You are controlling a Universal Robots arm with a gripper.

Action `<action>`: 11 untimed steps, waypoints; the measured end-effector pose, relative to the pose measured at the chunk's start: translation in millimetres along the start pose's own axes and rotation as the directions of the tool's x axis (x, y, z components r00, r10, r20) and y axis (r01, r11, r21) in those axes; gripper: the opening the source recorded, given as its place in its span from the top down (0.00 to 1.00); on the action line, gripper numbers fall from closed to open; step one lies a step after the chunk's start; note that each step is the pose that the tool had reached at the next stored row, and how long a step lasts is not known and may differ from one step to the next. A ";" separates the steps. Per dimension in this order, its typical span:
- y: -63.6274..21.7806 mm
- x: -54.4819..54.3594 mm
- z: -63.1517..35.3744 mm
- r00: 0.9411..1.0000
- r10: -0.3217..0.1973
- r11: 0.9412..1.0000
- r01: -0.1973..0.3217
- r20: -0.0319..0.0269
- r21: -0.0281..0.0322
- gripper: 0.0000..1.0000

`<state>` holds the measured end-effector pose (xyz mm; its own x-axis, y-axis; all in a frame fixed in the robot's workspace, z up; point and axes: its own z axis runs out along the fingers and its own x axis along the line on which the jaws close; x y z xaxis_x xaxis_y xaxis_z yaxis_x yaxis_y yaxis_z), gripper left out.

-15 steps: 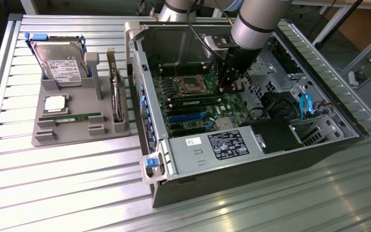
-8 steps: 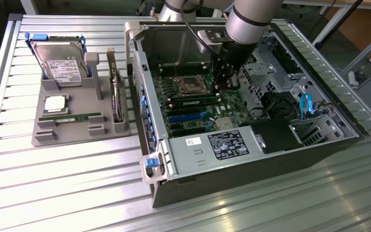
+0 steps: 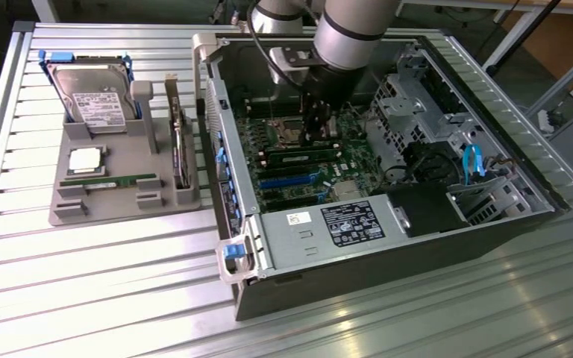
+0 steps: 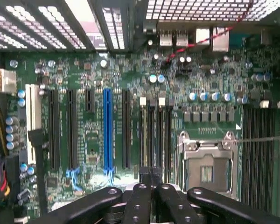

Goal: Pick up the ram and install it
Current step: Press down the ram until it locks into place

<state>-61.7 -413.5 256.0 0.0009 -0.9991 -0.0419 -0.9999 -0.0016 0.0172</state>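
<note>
End effector fully closed, empty, pressing down over ram seated in motherboard slot. Risk: uneven push leaves latch unclicked or cracks board.

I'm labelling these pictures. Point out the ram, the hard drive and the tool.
ram (image 3: 304, 157): exterior view, middle of the stick.
hard drive (image 3: 92, 93): exterior view, top face.
tool (image 4: 150, 173): wrist view, between fingertips.
</note>
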 end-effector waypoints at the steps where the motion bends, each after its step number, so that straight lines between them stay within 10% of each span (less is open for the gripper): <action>1: 6.3 0.0 0.3 1.000 0.000 1.000 0.000 0.000 0.000 0.91; 11: 16.2 1.0 7.6 1.000 0.000 1.000 0.000 0.000 0.000 0.91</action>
<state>-78.0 -414.2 248.6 0.0006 -0.9991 -0.0418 -0.9998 -0.0013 0.0173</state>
